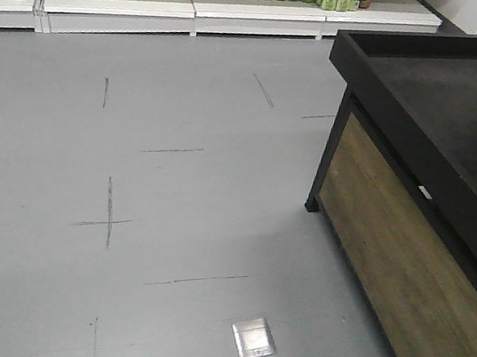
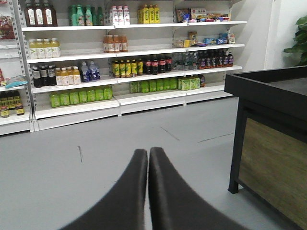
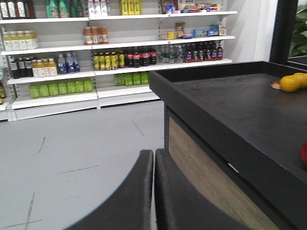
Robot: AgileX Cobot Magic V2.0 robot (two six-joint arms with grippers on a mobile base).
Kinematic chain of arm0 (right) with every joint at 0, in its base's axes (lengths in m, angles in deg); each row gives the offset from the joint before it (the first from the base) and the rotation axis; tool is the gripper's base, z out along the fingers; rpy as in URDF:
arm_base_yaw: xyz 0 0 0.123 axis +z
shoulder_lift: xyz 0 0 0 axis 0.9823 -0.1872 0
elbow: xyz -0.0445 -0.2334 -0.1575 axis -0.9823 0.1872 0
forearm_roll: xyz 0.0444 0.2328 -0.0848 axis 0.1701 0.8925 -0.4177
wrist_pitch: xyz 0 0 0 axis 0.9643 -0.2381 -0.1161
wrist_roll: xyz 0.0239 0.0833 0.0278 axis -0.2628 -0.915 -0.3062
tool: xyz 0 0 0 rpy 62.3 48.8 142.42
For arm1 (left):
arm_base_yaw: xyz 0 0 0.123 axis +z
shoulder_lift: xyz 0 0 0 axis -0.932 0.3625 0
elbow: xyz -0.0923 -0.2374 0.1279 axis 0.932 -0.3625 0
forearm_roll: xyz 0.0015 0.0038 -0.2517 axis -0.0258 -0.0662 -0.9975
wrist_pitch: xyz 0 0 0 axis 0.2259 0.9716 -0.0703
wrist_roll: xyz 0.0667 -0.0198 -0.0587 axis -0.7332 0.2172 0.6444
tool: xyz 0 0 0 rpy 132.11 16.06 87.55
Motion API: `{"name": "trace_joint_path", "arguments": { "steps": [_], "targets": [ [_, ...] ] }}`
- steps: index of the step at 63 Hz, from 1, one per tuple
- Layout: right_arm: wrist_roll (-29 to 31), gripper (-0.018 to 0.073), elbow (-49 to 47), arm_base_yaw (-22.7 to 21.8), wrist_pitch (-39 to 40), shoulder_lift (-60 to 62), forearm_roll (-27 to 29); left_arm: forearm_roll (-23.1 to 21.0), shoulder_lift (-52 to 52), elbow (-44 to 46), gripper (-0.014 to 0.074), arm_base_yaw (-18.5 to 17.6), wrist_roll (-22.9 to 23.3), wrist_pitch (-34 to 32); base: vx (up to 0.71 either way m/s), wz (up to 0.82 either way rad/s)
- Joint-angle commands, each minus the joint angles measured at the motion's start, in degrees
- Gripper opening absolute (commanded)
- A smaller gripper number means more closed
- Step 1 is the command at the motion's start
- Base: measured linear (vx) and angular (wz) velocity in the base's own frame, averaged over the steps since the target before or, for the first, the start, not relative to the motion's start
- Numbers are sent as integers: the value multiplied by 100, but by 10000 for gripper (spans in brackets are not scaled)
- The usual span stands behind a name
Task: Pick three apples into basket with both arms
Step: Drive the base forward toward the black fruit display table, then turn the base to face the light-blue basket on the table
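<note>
Three apples are what we must pick, but we cannot see one clearly. Only a small red bit (image 3: 304,154) shows at the right edge of the right wrist view, on the black worktop (image 3: 249,100), and we cannot tell if it is an apple. Some oranges (image 3: 290,82) lie at the far end of the worktop, well apart from the red bit. The basket is not in any view.

The left fingers (image 2: 143,163) are pressed together with nothing between them, out over the grey floor (image 2: 72,177). The right fingers (image 3: 147,163) are pressed together too, also empty, in front of the worktop's wooden side. Far behind stand shelves of bottles (image 2: 120,67).

We think a few things could go wrong. The worktop has a raised rim (image 3: 206,127), so the right fingers could bump it if they go straight across. Shut fingers would push an apple and make it roll, so they must open first. The oranges are round too, so we could grab the wrong fruit. With the basket out of sight, we could drop an apple beside it.
</note>
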Motion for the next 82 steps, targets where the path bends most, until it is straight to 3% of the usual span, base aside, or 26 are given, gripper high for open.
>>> {"name": "trace_joint_path", "arguments": {
  "steps": [1,82],
  "targets": [
    [5,-8,74,4,456,72,-58,-9,-93,-19,-6,14,46,-426,5,-18],
    [5,-8,74,4,456,72,-58,-9,-93,-19,-6,14,46,-426,8,-32]
  ]
}}
